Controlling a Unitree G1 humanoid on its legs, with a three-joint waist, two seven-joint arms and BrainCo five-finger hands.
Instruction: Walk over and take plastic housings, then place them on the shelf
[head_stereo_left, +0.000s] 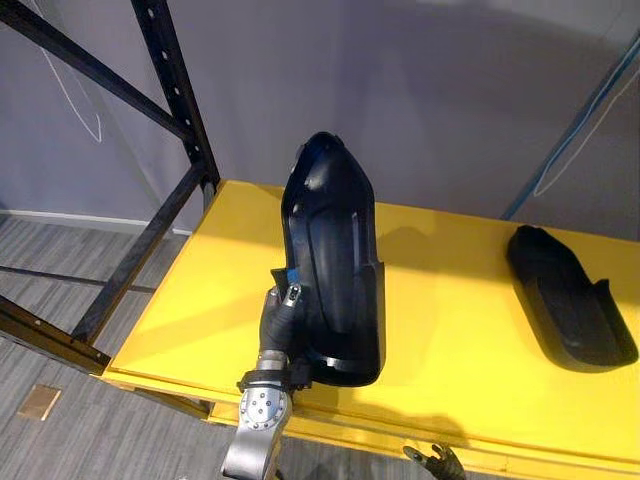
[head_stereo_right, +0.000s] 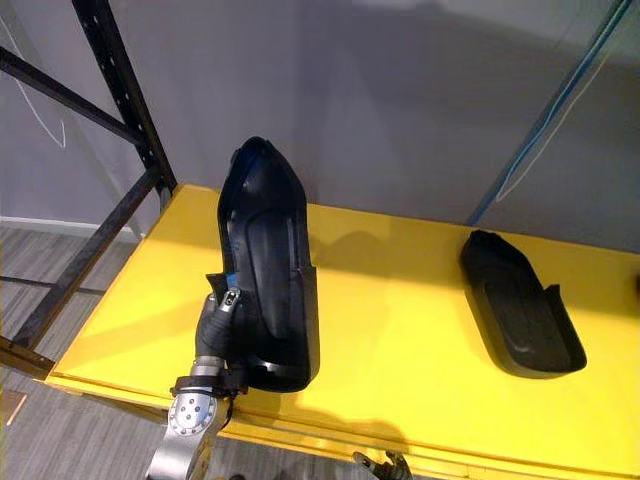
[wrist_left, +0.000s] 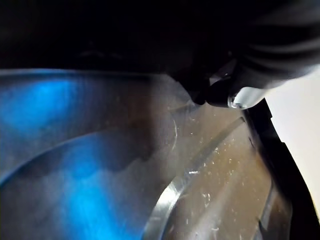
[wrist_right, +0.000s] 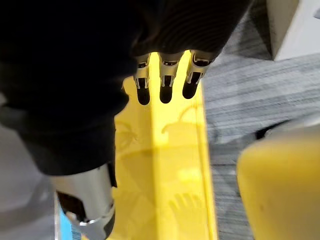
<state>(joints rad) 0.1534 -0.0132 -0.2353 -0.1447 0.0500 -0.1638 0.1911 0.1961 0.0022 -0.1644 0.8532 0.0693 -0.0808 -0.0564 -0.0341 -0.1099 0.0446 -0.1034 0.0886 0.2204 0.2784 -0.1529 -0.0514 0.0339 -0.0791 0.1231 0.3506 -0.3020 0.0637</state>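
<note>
**Left and right eye views**
- Item 1, held housing (head_stereo_left: 335, 260): a black plastic shell, glossy, long and shoe-like. It is rounded and narrow at one end, and wide with a stepped notch at the other. The hollow inner face is turned toward the camera and shows a raised rim and a curved ridge.
- Position: it is held in the air above the yellow shelf (head_stereo_left: 450, 340), near the front edge and left of centre.
- Axis: the long axis is close to upright. The narrow end is on top and leans back toward the grey wall (head_stereo_left: 420, 90).
- Left hand (head_stereo_left: 275, 320): it comes up from below the shelf's front edge. Its fingers are curled round the housing's lower left rim, with the thumb inside the hollow.
- Item 2, second housing (head_stereo_left: 565, 300): same black shape with a duller surface, lying flat on the shelf well apart to the right. Its long axis runs from the back toward the front right, notched end nearer the front.
- Black rack frame (head_stereo_left: 180, 110): an upright and diagonal braces at the shelf's left rear corner.

**Left wrist view**
- The held housing's inner face is seen at close range. It is glossy, with blue reflections, a curved ridge and fine scuffs. A dark fingertip presses against it.

**Right wrist view**
- Right hand (wrist_right: 168, 70): its fingers are straight and hold nothing. It hangs over the shelf's yellow front edge, with grey floor (wrist_right: 250, 100) beside it.
</note>
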